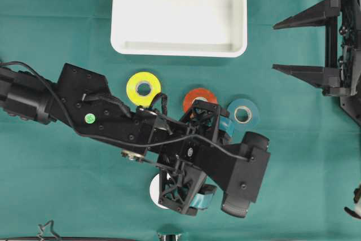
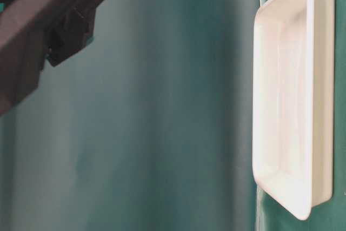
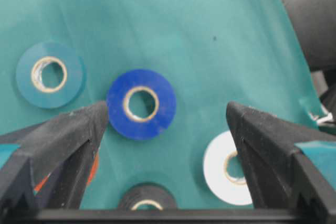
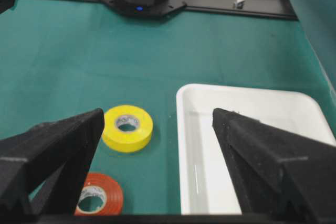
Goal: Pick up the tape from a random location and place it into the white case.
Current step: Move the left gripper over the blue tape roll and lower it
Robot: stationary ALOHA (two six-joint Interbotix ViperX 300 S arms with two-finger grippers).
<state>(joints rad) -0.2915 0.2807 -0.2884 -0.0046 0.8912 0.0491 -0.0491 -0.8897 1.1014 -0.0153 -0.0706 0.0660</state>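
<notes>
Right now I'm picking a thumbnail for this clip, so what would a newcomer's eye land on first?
Probably the big black left arm stretched across the green cloth, its left gripper wide open over a blue tape roll, with a teal roll and a white roll nearby. Next, the white case at the top of the overhead view, empty, with yellow and orange rolls just below it.

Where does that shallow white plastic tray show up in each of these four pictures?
Overhead: shallow white rectangular plastic tray at top centre.
Table-level: along the right edge, seen side-on.
Left wrist: not in view.
Right wrist: lower right, between the open black fingers.
Shared landmark: the yellow tape roll, close to the tray's corner.
</notes>
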